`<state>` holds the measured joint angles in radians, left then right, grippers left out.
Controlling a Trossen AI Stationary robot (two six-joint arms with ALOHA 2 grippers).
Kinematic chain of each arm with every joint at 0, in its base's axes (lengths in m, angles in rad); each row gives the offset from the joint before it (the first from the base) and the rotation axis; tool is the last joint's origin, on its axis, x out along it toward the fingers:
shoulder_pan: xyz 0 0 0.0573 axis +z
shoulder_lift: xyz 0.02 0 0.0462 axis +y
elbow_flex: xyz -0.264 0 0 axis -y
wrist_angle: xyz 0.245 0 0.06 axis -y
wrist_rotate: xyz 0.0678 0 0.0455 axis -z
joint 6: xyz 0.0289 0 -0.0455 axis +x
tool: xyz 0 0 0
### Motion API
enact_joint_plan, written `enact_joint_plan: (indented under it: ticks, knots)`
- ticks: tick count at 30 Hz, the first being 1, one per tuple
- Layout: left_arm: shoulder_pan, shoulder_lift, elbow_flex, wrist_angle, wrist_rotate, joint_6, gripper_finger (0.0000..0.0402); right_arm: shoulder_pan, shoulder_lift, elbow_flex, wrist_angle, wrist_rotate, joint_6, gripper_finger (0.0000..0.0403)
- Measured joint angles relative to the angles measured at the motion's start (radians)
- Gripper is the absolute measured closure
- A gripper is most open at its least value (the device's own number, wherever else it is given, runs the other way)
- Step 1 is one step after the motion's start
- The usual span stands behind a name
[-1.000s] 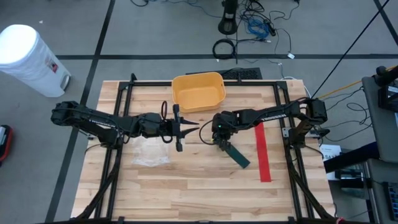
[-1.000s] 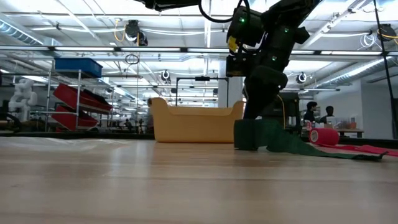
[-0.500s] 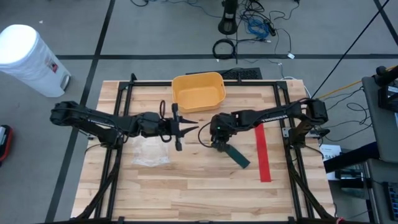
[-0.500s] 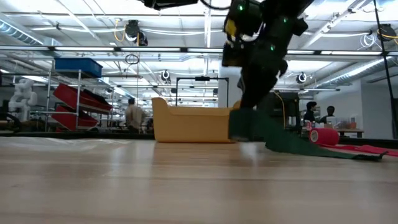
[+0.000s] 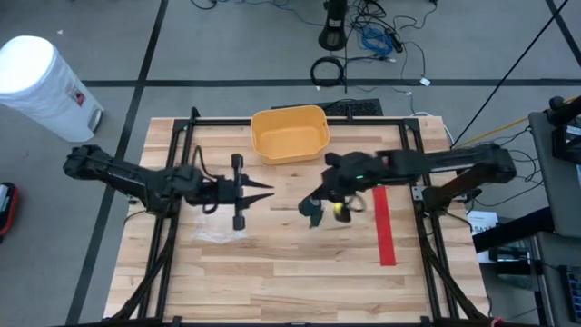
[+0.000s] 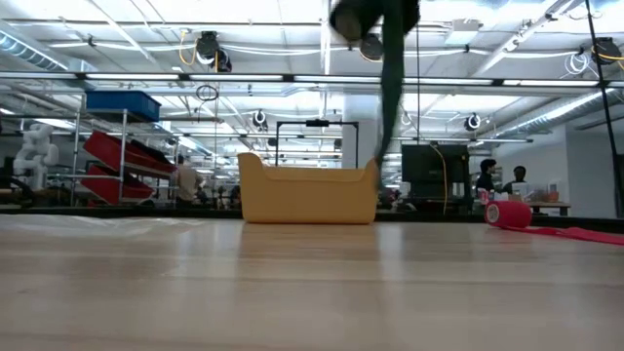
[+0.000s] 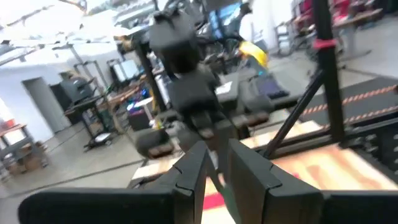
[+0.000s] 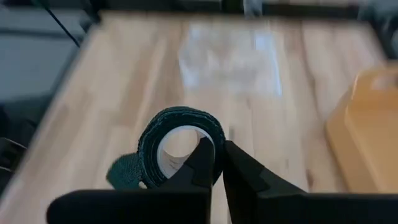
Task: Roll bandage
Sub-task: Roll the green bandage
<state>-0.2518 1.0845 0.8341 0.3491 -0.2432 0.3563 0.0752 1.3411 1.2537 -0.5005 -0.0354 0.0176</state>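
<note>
Left gripper (image 5: pixel 263 190): you see it hovering left of centre over the table (image 5: pixel 272 272), pointing at the other arm; its 2 fingers (image 7: pixel 193 171) stand a little apart, holding nothing
Plastic wrapper (image 5: pixel 218 234): lies flat on the wood just beside the left arm
Yellow bin (image 5: pixel 289 133): sits at the far middle edge
Right gripper (image 8: pixel 214 163): you have it raised above the table centre; fingers pinch the wall of the green bandage roll (image 8: pixel 177 140)
Green bandage roll: lifted clear of the table; its loose tail (image 6: pixel 390 88) hangs straight down
Red bandage (image 5: pixel 383 222): 1 unrolled strip lies on the right
</note>
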Motion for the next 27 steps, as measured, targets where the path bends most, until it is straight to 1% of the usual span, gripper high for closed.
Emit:
enact_joint_plan:
  ticks: [6, 13, 17, 22, 24, 27]
  knots:
    - [-0.058, 0.027, 0.000, 0.119, 0.035, 0.079, 0.0328, 0.057, -0.165, 0.000, 0.070, 0.005, -0.041, 0.0390]
    - [-0.071, 0.107, 0.000, 0.292, 0.041, 0.130, 0.0328, 0.102, -0.280, 0.000, 0.158, 0.008, -0.091, 0.0390]
    - [-0.071, 0.180, 0.007, 0.398, 0.087, 0.166, 0.0328, 0.104, -0.302, 0.000, 0.188, 0.012, -0.107, 0.0390]
    - [-0.086, 0.289, 0.102, 0.407, 0.090, 0.177, 0.0323, 0.104, -0.291, 0.000, 0.192, 0.014, -0.121, 0.0390]
    - [-0.096, 0.336, 0.151, 0.403, 0.086, 0.177, 0.0309, 0.104, -0.279, 0.000, 0.194, 0.014, -0.128, 0.0390]
    - [-0.109, 0.393, 0.213, 0.369, 0.077, 0.176, 0.0275, 0.104, -0.267, 0.000, 0.207, 0.014, -0.132, 0.0390]
